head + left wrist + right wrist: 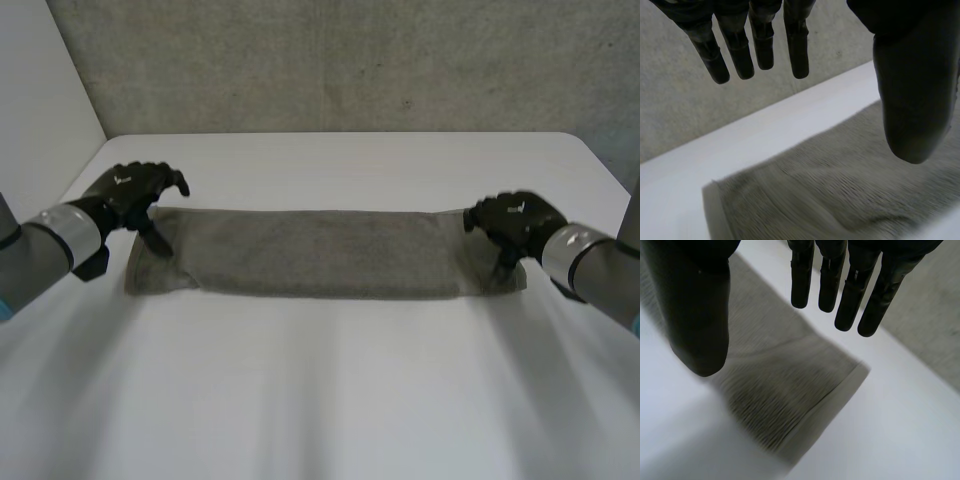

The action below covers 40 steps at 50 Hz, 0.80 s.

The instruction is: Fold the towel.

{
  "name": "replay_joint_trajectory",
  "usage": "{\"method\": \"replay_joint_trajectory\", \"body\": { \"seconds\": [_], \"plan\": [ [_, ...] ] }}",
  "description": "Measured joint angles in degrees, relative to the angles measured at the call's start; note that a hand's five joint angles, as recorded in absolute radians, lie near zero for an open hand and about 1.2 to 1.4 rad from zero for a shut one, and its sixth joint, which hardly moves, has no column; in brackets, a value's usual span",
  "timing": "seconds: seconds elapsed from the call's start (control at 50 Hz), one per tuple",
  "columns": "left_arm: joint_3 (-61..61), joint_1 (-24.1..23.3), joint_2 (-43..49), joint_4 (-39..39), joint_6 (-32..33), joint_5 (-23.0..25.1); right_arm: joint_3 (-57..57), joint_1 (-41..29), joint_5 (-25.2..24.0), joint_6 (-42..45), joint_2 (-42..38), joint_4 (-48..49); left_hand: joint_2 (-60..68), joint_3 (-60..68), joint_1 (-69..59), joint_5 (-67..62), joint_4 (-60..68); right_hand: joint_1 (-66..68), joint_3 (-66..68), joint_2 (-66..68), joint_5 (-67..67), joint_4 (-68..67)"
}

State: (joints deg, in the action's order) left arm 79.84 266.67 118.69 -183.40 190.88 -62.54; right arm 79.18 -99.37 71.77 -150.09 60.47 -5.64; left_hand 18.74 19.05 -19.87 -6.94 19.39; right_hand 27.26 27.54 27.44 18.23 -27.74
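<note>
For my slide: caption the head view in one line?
Left hand and right hand, both open, at opposite ends of a grey towel spread flat on a white table.

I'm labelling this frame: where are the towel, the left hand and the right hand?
towel (320,255), head view, middle of the cloth.
left hand (135,189), head view, back of the hand.
right hand (515,219), head view, back of the hand.

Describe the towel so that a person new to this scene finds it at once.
The white table stands before a grey wall. Across its middle lies the towel, a long flat strip, with the left hand and right hand open at its ends. It alone is grey-brown cloth; the hands are black.
</note>
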Motion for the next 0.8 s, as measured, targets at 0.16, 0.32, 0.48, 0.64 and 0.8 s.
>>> {"method": "replay_joint_trajectory", "body": {
  "seconds": [0.16,0.32,0.48,0.64,0.8],
  "plan": [
    [9.33,-0.36,-4.35,-3.06,-0.16,-0.05,3.02,1.69,-2.31,3.43,-5.08,2.37,-0.05,0.0,0.0,0.01,0.0,8.65,8.16,8.34,7.75,-7.97],
    [13.26,-1.24,-5.56,-5.82,-0.36,-0.12,2.39,2.71,-2.6,5.08,-9.65,8.09,-0.05,0.0,0.0,0.0,0.0,20.88,20.46,20.85,19.86,-20.16],
    [14.42,-1.44,-5.71,-7.35,-0.42,-0.13,0.99,3.62,-2.19,5.06,-11.53,11.34,-0.05,0.0,0.0,0.0,0.0,45.14,43.62,45.3,44.46,-44.83],
    [14.2,-1.4,-5.75,-7.74,-0.42,-0.13,0.54,5.91,-2.16,5.06,-11.14,11.83,-0.06,0.0,0.0,-0.01,0.0,48.05,46.63,47.31,48.13,-48.83],
    [14.24,-1.34,-6.03,-7.77,-0.42,-0.11,0.72,10.26,-2.33,5.68,-9.81,11.33,-0.08,0.0,0.0,0.01,0.0,48.23,46.63,47.31,48.1,-48.83]
  ]
}}
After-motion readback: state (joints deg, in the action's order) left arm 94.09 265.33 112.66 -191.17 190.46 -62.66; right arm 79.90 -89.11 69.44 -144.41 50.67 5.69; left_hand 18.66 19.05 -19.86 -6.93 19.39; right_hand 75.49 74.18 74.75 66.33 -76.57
